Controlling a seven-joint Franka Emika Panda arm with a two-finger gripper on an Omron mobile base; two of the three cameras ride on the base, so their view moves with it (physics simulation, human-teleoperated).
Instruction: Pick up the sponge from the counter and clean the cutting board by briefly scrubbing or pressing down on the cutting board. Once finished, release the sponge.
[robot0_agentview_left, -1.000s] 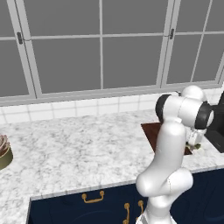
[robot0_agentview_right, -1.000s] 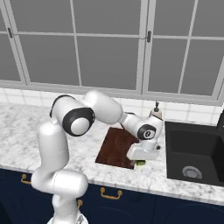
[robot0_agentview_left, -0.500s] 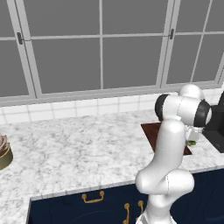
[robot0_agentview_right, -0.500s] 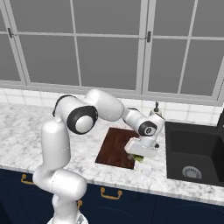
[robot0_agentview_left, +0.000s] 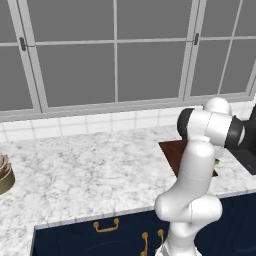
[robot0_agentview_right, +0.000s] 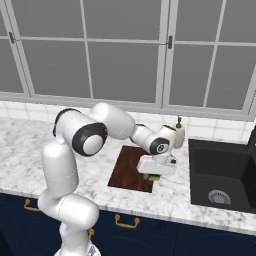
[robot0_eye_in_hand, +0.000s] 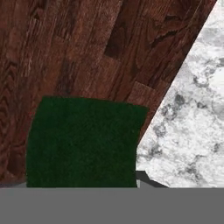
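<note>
The dark green sponge lies flat on the corner of the reddish-brown cutting board, close to the board's edge where the marbled counter begins. My gripper straddles the sponge; a dark finger tip sits at its right edge. From the right base, the gripper points down over the sponge at the front right corner of the cutting board. Whether the jaws still squeeze the sponge cannot be told. In the left base view the arm hides most of the cutting board.
A black sink is set into the counter just right of the board, with a soap dispenser behind it. A round bowl stands at the far left of the counter. Windows run along the back wall.
The hand with the sponge has shifted slightly back and left, from the board's front edge further onto its corner. The cutting board has also moved slightly left.
</note>
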